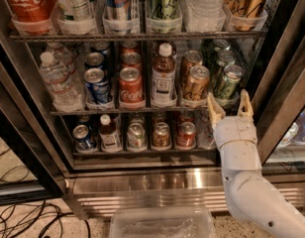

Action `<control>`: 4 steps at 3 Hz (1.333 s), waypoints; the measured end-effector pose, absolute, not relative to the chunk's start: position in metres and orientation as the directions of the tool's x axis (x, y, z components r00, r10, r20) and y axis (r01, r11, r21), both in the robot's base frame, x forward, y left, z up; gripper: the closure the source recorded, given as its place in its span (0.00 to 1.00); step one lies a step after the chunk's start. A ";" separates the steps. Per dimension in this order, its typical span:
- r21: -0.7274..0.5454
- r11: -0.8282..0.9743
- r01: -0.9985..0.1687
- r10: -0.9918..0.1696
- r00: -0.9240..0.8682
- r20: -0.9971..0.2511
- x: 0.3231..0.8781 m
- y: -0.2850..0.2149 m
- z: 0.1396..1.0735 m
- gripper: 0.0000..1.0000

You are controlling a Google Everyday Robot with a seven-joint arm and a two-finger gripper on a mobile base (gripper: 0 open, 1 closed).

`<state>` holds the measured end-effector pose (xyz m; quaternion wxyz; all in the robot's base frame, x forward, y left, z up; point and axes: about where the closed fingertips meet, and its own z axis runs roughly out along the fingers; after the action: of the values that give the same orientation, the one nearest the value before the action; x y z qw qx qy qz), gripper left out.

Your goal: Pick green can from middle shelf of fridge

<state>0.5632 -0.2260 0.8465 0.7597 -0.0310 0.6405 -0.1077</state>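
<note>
The green can (227, 82) stands at the front of the rightmost lane on the middle shelf (142, 110) of the open fridge (142, 182); two more green cans sit behind it. My gripper (229, 105) is open, its two tan fingers pointing up just below and in front of the green can, at the shelf's front edge. One fingertip (212, 101) is left of the can's base, the other right of it. The white arm comes up from the lower right.
Gold-brown cans (196, 86) stand left of the green can, then a brown bottle (164, 78), red cans (130, 87), blue cans (97, 85) and water bottles (56, 81). The fridge's dark right frame (286, 83) is close to my gripper. A clear bin (162, 224) lies on the floor.
</note>
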 end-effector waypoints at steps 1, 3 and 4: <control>-0.189 0.971 0.146 -0.212 0.163 -0.963 0.565 -0.230 0.850 0.38; -0.194 0.972 0.133 -0.210 0.116 -0.971 0.578 -0.234 0.845 0.38; -0.209 0.970 0.124 -0.219 0.077 -0.973 0.599 -0.245 0.842 0.40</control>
<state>0.5993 -0.2452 0.8419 0.7329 -0.0355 0.6693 -0.1169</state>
